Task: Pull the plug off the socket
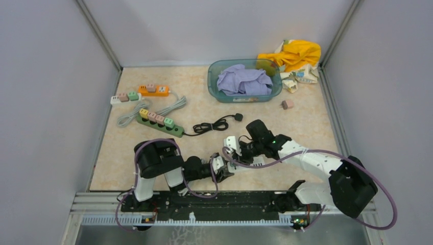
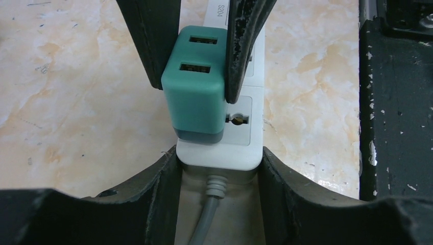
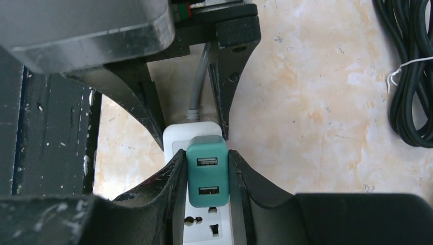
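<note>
Nearest you, your left gripper [image 2: 218, 153] has its two black fingers closed against the sides of the white power strip [image 2: 240, 148]. It grips right at the end where the grey cord [image 2: 207, 219] leaves the strip. Just beyond, your right gripper [image 3: 206, 155] is clamped tight on the plug [image 2: 196, 97], one finger on each long flank.

The plug is a teal, rounded block with two USB ports on its top face and a darker band at its base. It sits at the cord end of the strip, base down on the white face. You cannot see its prongs, and the fingers cover both its sides. The strip's far end is cut off in both wrist views, and from above the arms hide most of it.

The fingers are matte black, scuffed and flecked with white. The strip is smooth plastic, and the table [image 2: 76, 102] is beige with a marbled pattern.

Farther out lies a coiled black cable [image 1: 212, 125], then a green strip [image 1: 159, 122] and an orange strip [image 1: 159, 92]. At the back is a translucent teal basket [image 1: 211, 81] holding lavender cloth [image 1: 242, 79].
</note>
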Controlling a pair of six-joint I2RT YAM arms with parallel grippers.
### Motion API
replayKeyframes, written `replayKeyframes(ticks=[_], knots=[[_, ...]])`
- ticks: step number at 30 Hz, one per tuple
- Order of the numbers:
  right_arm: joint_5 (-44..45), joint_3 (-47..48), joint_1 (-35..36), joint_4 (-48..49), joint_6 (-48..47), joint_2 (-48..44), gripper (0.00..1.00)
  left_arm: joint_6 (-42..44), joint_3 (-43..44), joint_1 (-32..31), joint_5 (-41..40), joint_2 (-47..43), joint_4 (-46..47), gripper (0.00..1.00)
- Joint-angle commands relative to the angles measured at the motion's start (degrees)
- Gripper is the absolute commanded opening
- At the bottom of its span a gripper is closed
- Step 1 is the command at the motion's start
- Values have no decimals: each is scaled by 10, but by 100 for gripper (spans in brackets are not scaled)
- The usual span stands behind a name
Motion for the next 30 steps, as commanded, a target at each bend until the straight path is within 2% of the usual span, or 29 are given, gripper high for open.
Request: replayKeyframes(ticks=[1,3,5,9,13,16,19,24,27,30], knots=[[-70,-6,-31,-51,-86,-37,0,-25,-21,5,6,33,153,0],[-122,-5,-28,-100,-133,-34,0,-27,-21,8,10,33,153,0],[-131,-3,-13,-95,-124,-26,0,-28,-18,9,13,33,153,0],[-86,7,28,-23,-37,-4,0,-36,-14,9,16,37,153,0],[-51,23,31,24,37,6,0,-41,-15,9,16,38,153,0],[-20,15,16,29,28,-3,0,-41,-19,9,14,36,153,0],[-26,18,-22,-9,-16,-18,0,-42,-26,10,12,32,153,0],[-109,29,-35,-139,-152,-40,0,-50,-29,9,15,31,153,0],[-143,31,-34,-128,-132,-30,0,-54,-28,9,17,33,152,0],[-115,33,-19,-75,-66,-20,0,-56,-25,9,17,35,152,0]])
